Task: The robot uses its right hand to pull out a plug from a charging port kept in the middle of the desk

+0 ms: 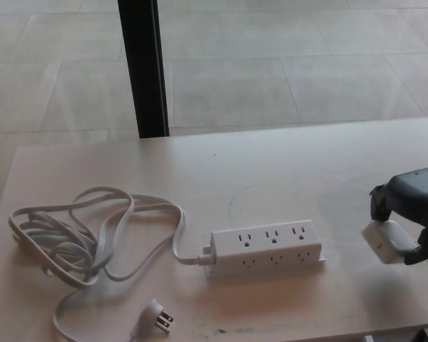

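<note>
Plug out, held at the bench's right edge

The right hand (408, 217), at about 4 o'clock in the view, is clamped on the plug (385, 241), a chunky white block with rounded corners, well clear of the power strip (267, 246) at centre. All sockets look empty, so extraction seems done; next would be setting the plug down on the bench (271, 171) and letting go.

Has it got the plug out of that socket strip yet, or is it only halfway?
The pulling looks done: every outlet on the strip is empty. The right hand holds the white plug low over the desk, to the strip's right. Probably only setting it down and letting go is left.
</note>
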Robot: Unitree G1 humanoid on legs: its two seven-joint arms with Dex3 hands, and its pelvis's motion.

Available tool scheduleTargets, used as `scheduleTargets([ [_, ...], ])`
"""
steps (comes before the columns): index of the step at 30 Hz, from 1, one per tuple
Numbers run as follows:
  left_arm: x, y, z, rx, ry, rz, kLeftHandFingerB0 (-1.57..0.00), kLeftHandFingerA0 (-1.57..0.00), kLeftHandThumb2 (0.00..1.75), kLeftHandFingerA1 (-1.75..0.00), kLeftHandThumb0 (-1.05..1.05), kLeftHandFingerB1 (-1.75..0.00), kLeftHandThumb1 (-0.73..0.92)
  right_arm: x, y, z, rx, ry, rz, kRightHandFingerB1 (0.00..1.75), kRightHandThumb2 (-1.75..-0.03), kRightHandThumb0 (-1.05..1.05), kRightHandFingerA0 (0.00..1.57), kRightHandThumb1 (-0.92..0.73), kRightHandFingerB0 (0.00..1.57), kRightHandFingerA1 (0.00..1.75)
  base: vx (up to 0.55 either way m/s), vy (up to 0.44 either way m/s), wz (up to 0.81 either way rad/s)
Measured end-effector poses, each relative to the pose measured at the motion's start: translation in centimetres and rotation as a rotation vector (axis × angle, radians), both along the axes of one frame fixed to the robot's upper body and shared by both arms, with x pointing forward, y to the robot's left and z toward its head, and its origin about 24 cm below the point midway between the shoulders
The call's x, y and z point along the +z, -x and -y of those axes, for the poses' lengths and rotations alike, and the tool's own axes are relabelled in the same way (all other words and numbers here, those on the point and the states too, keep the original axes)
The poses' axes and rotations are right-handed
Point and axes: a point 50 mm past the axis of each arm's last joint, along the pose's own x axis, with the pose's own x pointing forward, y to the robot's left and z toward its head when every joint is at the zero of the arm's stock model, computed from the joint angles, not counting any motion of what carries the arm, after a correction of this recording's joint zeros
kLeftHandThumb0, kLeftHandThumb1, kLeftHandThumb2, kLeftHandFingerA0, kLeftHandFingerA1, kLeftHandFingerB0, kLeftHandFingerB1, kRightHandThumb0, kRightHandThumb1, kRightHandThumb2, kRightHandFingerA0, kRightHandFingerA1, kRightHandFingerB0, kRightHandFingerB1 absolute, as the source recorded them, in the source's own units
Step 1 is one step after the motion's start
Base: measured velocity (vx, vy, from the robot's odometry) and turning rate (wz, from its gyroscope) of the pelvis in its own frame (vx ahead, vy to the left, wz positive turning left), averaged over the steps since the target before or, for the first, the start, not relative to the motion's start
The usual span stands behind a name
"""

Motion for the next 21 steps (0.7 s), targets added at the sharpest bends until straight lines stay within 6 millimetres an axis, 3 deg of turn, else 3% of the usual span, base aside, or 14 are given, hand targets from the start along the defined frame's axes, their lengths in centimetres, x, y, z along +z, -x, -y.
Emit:
scheduleTargets([
  [3,0.0,-0.1,0.0,0.001,0.0,0.002,-0.63,-0.74,0.63,-0.52,-0.74,-0.4,0.75,-0.3,-0.1,0.0,0.003,0.04,-0.013,0.72,-0.61,-0.37,0.84,-0.54,0.83,1.63,0.0,0.0,0.0],
  [4,0.0,0.0,0.0,0.001,0.0,0.002,-0.53,-0.69,1.01,-0.63,-0.75,-0.53,0.61,-0.3,-0.1,0.0,0.002,0.051,-0.02,0.57,-0.61,-0.35,0.84,-0.52,0.73,1.56,0.0,0.0,0.0],
  [5,0.0,0.0,0.0,0.001,0.0,0.002,-0.63,-0.72,0.63,-0.5,-0.76,-0.4,0.75,-0.3,-0.1,0.0,0.002,0.059,-0.024,0.49,-0.79,-0.54,0.87,-0.34,0.3,1.23,0.0,0.0,0.0],
  [6,0.0,0.0,0.0,0.001,0.0,0.002,-0.62,-0.72,0.63,-0.5,-0.76,-0.4,0.74,-0.2,-0.2,-0.1,0.002,0.072,-0.034,0.41,-0.75,-0.69,0.9,-0.4,0.19,1.36,0.0,0.0,0.0],
  [8,0.0,0.0,0.0,0.001,0.0,0.002,-0.64,-0.74,0.63,-0.52,-0.76,-0.41,0.74,0.0,-0.2,-0.2,0.001,0.089,-0.049,0.36,-0.78,-0.83,0.88,-0.43,0.08,1.36,0.0,0.0,0.0],
  [9,0.0,-0.1,0.0,0.001,0.0,0.002,-0.61,-0.72,0.81,-0.59,-0.81,-0.49,0.6,0.1,-0.3,-0.3,0.001,0.099,-0.057,0.06,-0.83,-0.88,0.93,-0.4,0.11,1.37,0.0,0.0,0.0],
  [10,0.0,-0.1,0.0,0.001,0.0,0.002,-0.65,-0.74,0.63,-0.53,-0.75,-0.42,0.74,0.1,-0.3,-0.3,0.0,0.106,-0.064,0.05,-0.83,-0.89,0.9,-0.41,0.08,1.34,0.0,0.0,0.0],
  [12,0.0,-0.1,0.0,0.001,0.0,0.002,-0.61,-0.72,0.64,-0.51,-0.75,-0.4,0.75,0.3,-0.2,-0.4,-0.002,0.118,-0.079,0.06,-0.87,-0.86,0.91,-0.4,0.02,1.31,0.0,0.0,0.0],
  [13,0.0,-0.1,0.0,0.001,0.0,0.002,-0.61,-0.72,0.64,-0.51,-0.75,-0.4,0.76,0.4,-0.2,-0.4,-0.004,0.124,-0.087,0.08,-0.59,-0.93,0.8,-0.55,0.0,1.43,0.0,0.0,0.0],
  [14,0.0,-0.1,0.0,0.001,0.0,0.002,-0.6,-0.71,0.64,-0.5,-0.75,-0.39,0.75,0.5,-0.3,-0.3,-0.008,0.129,-0.093,0.01,-0.7,-0.94,0.81,-0.43,0.0,1.38,0.0,0.0,0.0],
  [18,0.0,0.0,0.0,0.001,0.0,0.002,-0.61,-0.71,0.64,-0.51,-0.76,-0.4,0.75,1.5,-0.4,0.0,-0.039,0.101,-0.106,0.0,-0.61,-0.9,0.72,-0.51,0.0,1.55,0.0,0.0,0.0],
  [19,0.0,0.0,0.0,0.001,0.0,0.002,-0.61,-0.72,0.63,-0.52,-0.76,-0.41,0.75,1.9,-0.5,0.0,-0.051,0.084,-0.106,0.0,-0.83,-0.84,0.78,-0.39,0.0,1.28,0.0,0.0,0.0],
  [20,0.0,0.0,0.0,0.002,0.0,0.001,-0.62,-0.73,0.63,-0.52,-0.77,-0.41,0.75,2.2,-0.6,0.1,-0.062,0.064,-0.106,0.07,-0.67,-0.89,0.75,-0.42,0.0,1.38,0.0,0.0,0.0],
  [21,0.0,0.0,0.0,0.002,0.0,0.001,-0.62,-0.73,0.63,-0.52,-0.77,-0.41,0.75,2.5,-0.6,0.2,-0.071,0.044,-0.107,0.07,-0.67,-0.89,0.75,-0.42,0.0,1.38,0.0,0.0,0.0],
])
